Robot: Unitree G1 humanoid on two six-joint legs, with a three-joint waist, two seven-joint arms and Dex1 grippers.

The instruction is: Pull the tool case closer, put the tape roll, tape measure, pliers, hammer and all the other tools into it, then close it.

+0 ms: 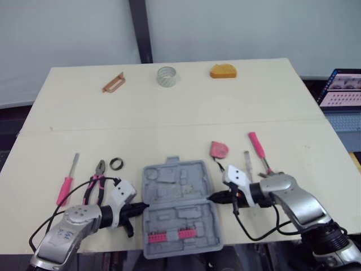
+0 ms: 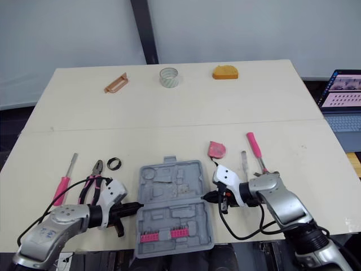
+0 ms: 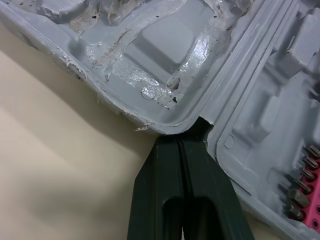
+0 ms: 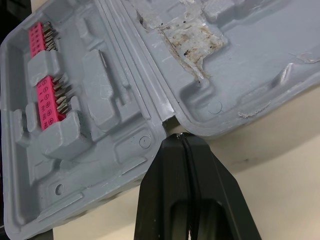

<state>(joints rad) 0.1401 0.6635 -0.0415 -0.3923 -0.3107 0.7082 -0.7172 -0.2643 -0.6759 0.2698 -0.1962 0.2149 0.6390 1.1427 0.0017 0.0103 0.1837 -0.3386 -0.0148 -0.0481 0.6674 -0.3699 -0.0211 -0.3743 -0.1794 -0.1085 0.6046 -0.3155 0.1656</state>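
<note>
The grey tool case (image 1: pixel 179 209) lies open at the table's near edge, with a pink bit holder (image 1: pixel 169 236) in its near half. My left gripper (image 1: pixel 142 208) is shut, its tips pressed into the hinge notch on the case's left side (image 3: pixel 192 131). My right gripper (image 1: pixel 213 197) is shut too, touching the hinge notch on the right side (image 4: pixel 177 137). Left of the case lie a pink-handled screwdriver (image 1: pixel 66 183), pliers (image 1: pixel 96 183) and a small black ring (image 1: pixel 116 164). To the right lie a pink tape measure (image 1: pixel 219 149) and a pink-handled hammer (image 1: pixel 258 148).
At the far edge of the table (image 1: pixel 180 113) sit a pale tape roll (image 1: pixel 167 76), an orange block (image 1: pixel 224 71) and a brown bracket (image 1: pixel 113 82). A slim metal tool (image 1: pixel 247 160) lies beside the hammer. A laptop (image 1: pixel 341 90) stands off the table's right side.
</note>
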